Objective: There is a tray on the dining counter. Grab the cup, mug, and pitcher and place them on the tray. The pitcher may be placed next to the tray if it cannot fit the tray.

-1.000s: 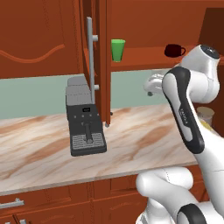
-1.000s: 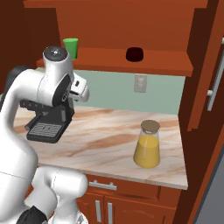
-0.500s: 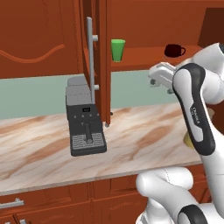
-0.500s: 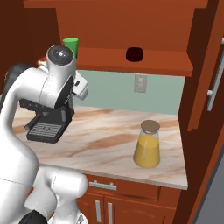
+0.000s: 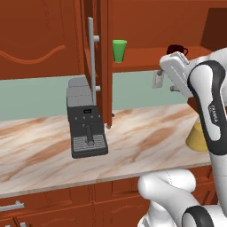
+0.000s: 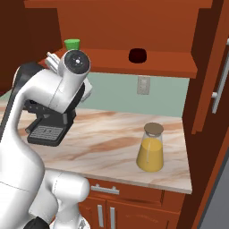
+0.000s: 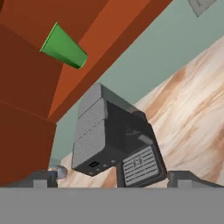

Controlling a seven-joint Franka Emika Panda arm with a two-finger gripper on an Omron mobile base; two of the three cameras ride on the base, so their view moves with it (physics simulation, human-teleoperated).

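The cup (image 5: 119, 50) stands on the shelf up and right of the coffee machine (image 5: 85, 119), mug (image 5: 176, 50) farther right. Light, stiff, slick: grasp its tapered mid-wall. Gripper (image 7: 116, 177) fingers spread wide, empty

Jaws up beside the shelf (image 5: 142, 62), spread wide. Cup (image 5: 119, 50) stands on the shelf to their left, mug (image 5: 176, 49) on the same shelf just behind them. Below and left of the jaws, the coffee machine (image 5: 86, 124) sits on the table (image 5: 137, 137). Pitcher (image 6: 150, 148) stands on the table, low to their right.
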